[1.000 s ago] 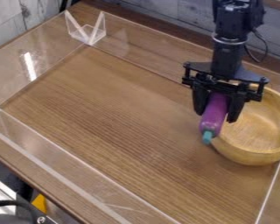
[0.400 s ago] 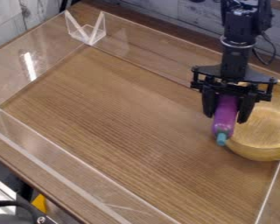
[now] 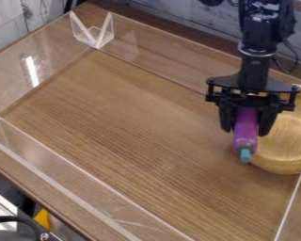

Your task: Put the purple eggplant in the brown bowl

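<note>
My gripper [image 3: 252, 125] hangs straight down from the arm at the right of the table, its black fingers shut on the purple eggplant [image 3: 247, 131]. The eggplant points down, with its teal stem cap [image 3: 245, 150] lowest, just above the near-left rim of the brown bowl [image 3: 286, 149]. The light wooden bowl sits at the right edge of the view and is partly cut off. Its left side is hidden behind the gripper and the eggplant.
The wooden tabletop [image 3: 128, 113] is fenced by low clear acrylic walls [image 3: 65, 174]. A clear folded stand [image 3: 91, 30] sits at the back left. The arm's black column [image 3: 260, 38] rises above the bowl.
The gripper, still holding the eggplant, has shifted right and slightly toward the front. The bowl appears to sit further right.
</note>
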Available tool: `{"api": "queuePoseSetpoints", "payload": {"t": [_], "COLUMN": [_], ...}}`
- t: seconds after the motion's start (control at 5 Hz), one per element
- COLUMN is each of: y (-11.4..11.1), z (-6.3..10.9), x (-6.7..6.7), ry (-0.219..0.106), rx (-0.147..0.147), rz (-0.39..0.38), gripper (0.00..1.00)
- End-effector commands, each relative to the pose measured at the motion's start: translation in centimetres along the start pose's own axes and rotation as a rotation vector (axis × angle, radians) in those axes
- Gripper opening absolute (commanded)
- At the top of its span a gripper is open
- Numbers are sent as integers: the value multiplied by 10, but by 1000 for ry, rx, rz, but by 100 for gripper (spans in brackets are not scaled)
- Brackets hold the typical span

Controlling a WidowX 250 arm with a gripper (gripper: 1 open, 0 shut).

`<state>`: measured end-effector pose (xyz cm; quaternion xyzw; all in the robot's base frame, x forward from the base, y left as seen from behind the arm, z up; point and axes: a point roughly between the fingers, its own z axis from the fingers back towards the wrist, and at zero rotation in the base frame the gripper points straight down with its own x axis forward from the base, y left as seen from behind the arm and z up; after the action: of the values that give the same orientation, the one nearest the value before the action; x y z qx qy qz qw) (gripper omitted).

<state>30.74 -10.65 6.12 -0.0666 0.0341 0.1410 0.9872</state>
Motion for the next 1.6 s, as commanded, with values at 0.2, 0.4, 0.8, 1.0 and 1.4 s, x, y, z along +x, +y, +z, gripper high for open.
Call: {"api": "queuePoseSetpoints", "payload": {"t": [0.2,0.4,0.8,1.0,1.4], "y": [-4,0,4,1,-13], "z": [25,31,26,39,52], "x": [-3,-2,-11,-16,-19], "ry": [-58,-60,-43,-44,-46], "rx": [-41,-43,-39,-38,-45], "rz": [-29,-1,-96,-93,-107], "gripper": [0,0,0,0,0]}}
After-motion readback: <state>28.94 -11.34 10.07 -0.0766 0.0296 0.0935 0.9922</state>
